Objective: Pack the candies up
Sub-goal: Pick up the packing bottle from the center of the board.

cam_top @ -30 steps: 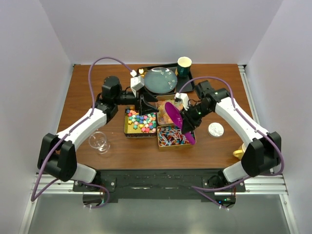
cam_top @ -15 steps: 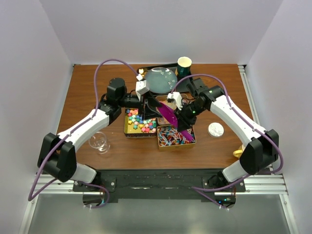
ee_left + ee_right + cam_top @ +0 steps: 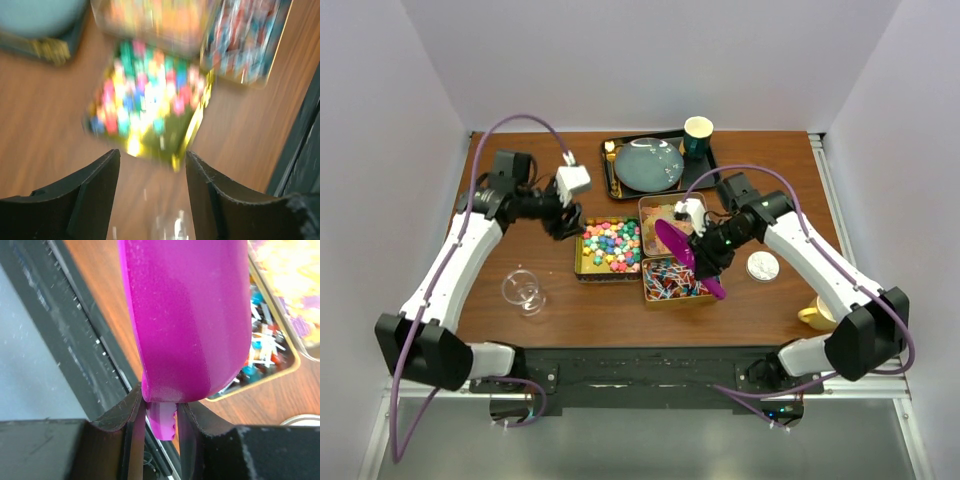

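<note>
Now that your L gripper (image 3: 563, 220) has swung back left, clear of the tins (image 3: 582, 268), jaws apart w/ nothing between, only the R gripper (image 3: 161, 409) is over the candies. It's clamped on the purple scoop (image 3: 672, 242) by the handle, bowl above the gummies. Stars (image 3: 610, 246) & gummies (image 3: 658, 210) sit in neighbouring tins. The glass (image 3: 523, 290) looks empty, so prob. scooping comes next

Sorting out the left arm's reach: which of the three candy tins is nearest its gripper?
The tin of multicoloured stars, leftmost of the three; the left gripper is beside its far-left corner.
</note>
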{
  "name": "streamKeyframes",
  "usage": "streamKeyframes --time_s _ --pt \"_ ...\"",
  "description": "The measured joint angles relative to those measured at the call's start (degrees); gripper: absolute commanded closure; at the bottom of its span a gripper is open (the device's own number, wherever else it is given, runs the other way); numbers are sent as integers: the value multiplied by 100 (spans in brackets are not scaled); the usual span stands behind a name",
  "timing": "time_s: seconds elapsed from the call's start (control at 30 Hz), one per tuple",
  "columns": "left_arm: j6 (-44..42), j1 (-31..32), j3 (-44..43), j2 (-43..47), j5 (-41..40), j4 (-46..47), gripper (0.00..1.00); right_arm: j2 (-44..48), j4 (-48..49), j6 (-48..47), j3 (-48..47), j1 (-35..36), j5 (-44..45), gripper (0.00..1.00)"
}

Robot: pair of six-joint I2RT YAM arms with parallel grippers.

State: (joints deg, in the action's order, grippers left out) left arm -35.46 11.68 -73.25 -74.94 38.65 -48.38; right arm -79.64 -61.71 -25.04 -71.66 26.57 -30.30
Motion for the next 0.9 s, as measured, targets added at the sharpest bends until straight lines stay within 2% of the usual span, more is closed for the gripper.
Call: streamKeyframes --time_s 0.1,0.23,0.4,0.5,0.6,0.7,0.73,0.9 --pt "-774 -142 573 431 -822 -946 37 11 70 90 0 -323 4 100" --pt "-1128 -321 1049 608 -1703 -1781 39 0 133 125 -11 -614 87 100" --pt "-1187 -490 1200 603 -2120 -2253 42 -31 155 149 -24 -638 87 100" --pt "-1163 -492 1591 780 -2297 -2288 44 -31 190 186 -24 -638 85 100" --pt "-1141 -494 1932 831 -2439 -2337 49 -33 232 208 -24 -640 83 100" --pt "-1067 -494 2096 826 -2483 -2332 57 -59 251 210 -26 -640 83 100" --pt "-1056 -494 2122 826 -2492 -2310 63 -72 260 210 -24 -640 85 100" --pt "-1078 -494 2262 852 -2503 -2133 76 -92 267 214 -26 -640 87 100"
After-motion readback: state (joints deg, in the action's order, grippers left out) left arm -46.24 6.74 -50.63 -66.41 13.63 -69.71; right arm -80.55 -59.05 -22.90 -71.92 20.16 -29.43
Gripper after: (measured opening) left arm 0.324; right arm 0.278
